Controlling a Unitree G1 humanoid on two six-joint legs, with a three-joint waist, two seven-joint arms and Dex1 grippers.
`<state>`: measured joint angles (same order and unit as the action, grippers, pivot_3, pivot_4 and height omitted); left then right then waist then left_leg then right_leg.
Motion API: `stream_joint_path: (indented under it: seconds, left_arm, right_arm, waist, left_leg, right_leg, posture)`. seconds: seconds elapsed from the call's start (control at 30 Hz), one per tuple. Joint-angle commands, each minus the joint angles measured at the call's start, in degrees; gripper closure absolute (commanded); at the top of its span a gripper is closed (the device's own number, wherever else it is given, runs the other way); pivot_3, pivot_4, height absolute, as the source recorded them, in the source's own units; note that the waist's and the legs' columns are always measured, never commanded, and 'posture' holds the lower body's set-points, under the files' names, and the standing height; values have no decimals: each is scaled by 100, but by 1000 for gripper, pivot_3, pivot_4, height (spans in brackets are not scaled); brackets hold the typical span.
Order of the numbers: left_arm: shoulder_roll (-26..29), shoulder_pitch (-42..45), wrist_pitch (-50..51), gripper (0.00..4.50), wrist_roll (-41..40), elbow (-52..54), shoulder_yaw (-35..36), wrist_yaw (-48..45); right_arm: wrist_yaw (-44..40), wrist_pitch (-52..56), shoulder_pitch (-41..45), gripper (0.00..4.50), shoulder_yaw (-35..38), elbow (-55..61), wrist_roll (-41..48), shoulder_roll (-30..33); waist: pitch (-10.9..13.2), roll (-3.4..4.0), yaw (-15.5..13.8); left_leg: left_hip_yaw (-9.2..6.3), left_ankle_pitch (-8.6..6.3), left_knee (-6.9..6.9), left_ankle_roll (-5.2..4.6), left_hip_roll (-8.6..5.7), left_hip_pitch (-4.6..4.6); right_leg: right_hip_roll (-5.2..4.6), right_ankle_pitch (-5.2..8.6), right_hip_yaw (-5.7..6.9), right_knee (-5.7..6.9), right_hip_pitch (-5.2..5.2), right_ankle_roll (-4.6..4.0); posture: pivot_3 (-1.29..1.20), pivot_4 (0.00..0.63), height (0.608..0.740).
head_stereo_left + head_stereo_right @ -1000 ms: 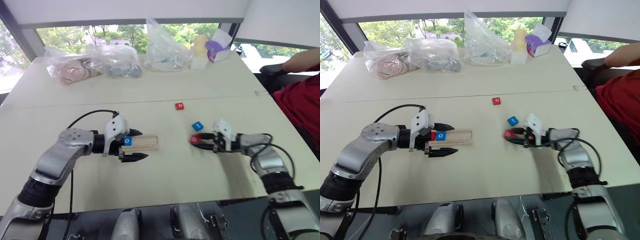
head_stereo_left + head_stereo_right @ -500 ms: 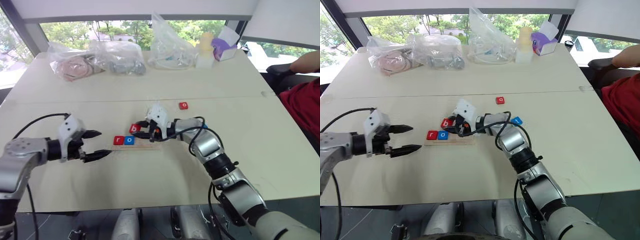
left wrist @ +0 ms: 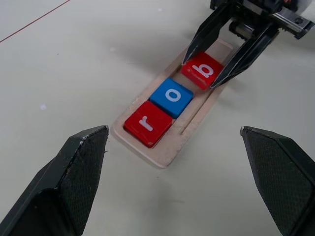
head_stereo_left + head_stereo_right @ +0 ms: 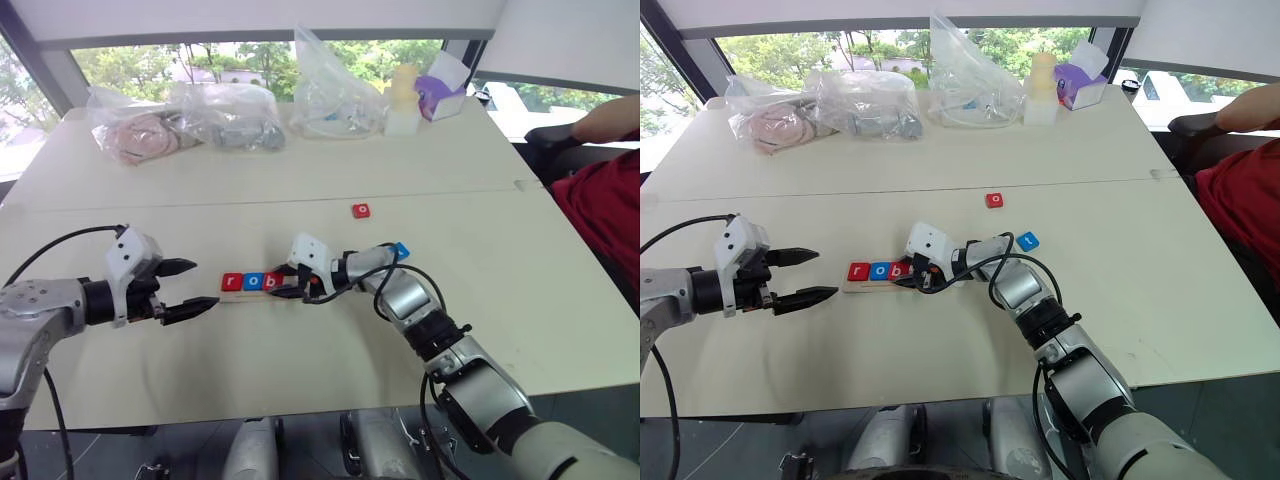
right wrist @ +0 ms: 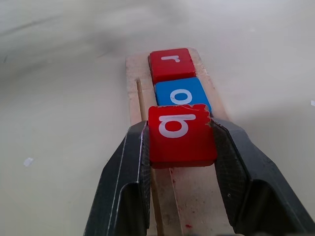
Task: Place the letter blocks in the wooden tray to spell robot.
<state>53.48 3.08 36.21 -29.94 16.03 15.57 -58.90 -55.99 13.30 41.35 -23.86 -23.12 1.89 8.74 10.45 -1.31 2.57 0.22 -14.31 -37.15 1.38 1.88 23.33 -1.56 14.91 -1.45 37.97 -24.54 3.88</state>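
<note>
Pale table (image 4: 300, 350), wooden tray (image 3: 194, 129) holding red r (image 3: 147, 123) and blue o (image 3: 171, 97).
Right gripper (image 5: 181, 147) pinches red b (image 5: 181, 135) over the tray; left gripper (image 4: 188, 290) spread wide nearby.

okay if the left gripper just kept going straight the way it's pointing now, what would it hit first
Most likely the near end of the wooden tray, at the red r block. The open left gripper points along the table at that end, with bare table between. It may be high enough to pass above the tray; depth is unclear.
</note>
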Motion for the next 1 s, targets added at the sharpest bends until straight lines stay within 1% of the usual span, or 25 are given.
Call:
stream_joint_path:
  seconds: [0.03, 0.33, 0.53, 0.83, 0.9, 0.97, 1.0]
  left_arm:
    - [87, 24, -6, 0, -52, 105, 127, 9]
    - [-120, 164, 94, 0, -121, 236, -27, 247]
    - [-226, 51, 215, 0, -232, 432, 2, 394]
    - [-251, 9, 220, 0, -252, 466, -2, 528]
    - [-258, 36, 211, 0, -248, 454, -32, 546]
    - [-265, 46, 201, 0, -242, 451, -62, 560]
    - [-267, 50, 199, 0, -241, 453, -74, 565]
  right_arm:
    - [36, -147, 161, 3309, 125, -51, -14, -16]
    - [137, -491, 285, 3309, 97, -471, -147, -172]
    - [160, -585, 341, 3309, 119, -637, -142, -283]
    - [128, -658, 313, 3309, 115, -727, -170, -290]
    - [136, -709, 341, 2274, 117, -773, -180, -308]
    - [133, -794, 357, 1393, 120, -789, -185, -308]
    - [121, -843, 356, 849, 130, -755, -178, -287]
  waist:
    - [0, 0, -3]
    - [0, 0, -3]
    - [0, 0, 0]
    - [0, 0, -3]
    - [0, 0, -3]
    - [0, 0, -2]
    - [0, 0, -1]
  left_leg:
    - [0, 0, 0, 0, 0, 0]
    - [0, 0, -1, 0, 0, 0]
    - [-1, 0, 0, 0, 0, 0]
    - [-2, 0, -1, 1, 3, 0]
    - [-2, 0, 0, 1, 2, 0]
    - [-1, 0, 0, 1, 2, 0]
    - [-1, 0, -1, 1, 2, 0]
  right_leg:
    - [0, 0, 0, 0, 0, 0]
    - [-1, 0, 0, 0, 0, 0]
    - [-1, 0, 0, 0, 0, 0]
    - [-3, -1, 0, 1, 0, 0]
    - [-3, -1, 0, 1, 0, 0]
    - [-3, -1, 0, 1, 0, 0]
    - [-3, -1, 0, 1, 0, 0]
  posture:
    - [0, 150, 740]
    - [0, 150, 740]
    - [0, 150, 740]
    - [0, 150, 740]
    - [0, 150, 740]
    - [0, 150, 740]
    - [0, 150, 740]
